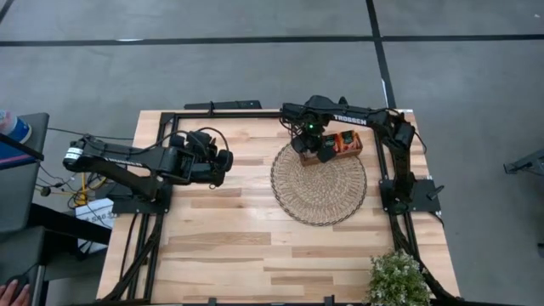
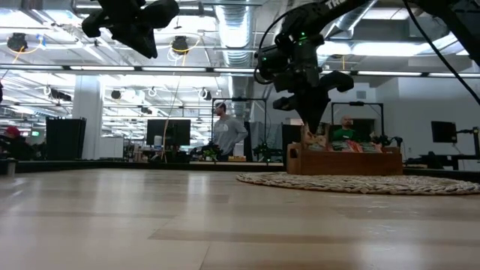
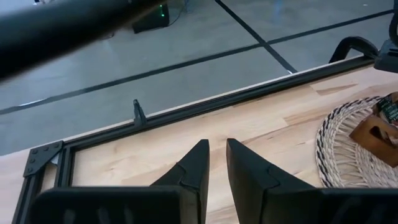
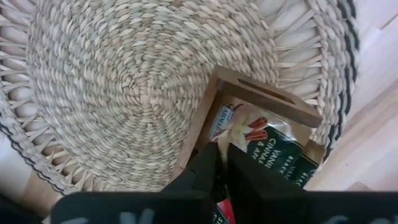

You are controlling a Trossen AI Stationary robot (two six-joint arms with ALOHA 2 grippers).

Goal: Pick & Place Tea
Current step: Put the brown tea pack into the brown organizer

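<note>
Tea sachets stand on edge in a wooden tray (image 1: 347, 143) that rests on a round wicker mat (image 1: 319, 191) at the far right of the table. The right wrist view shows a pale sachet (image 4: 239, 127) with a cinnamon picture and a dark green one (image 4: 280, 155) in the tray (image 4: 267, 96). My right gripper (image 4: 219, 155) points down over the tray's left end (image 2: 296, 159), with its fingers together. My left gripper (image 1: 225, 161) hangs high above the table's far left part. Its fingers (image 3: 199, 162) are almost together with nothing between them. My right gripper comes from above, with its fingertips (image 2: 313, 129) just over the sachets' upper edges (image 2: 319, 141) at the tray's left end. The fingers hide the spot below them, so I cannot tell whether they touch a sachet.
A potted plant (image 1: 398, 279) stands at the table's near right corner. A black frame rail (image 3: 186, 102) runs along the far edge. Bare wood lies between the two arms and toward the near edge. People (image 2: 225, 131) are in the room beyond the table.
</note>
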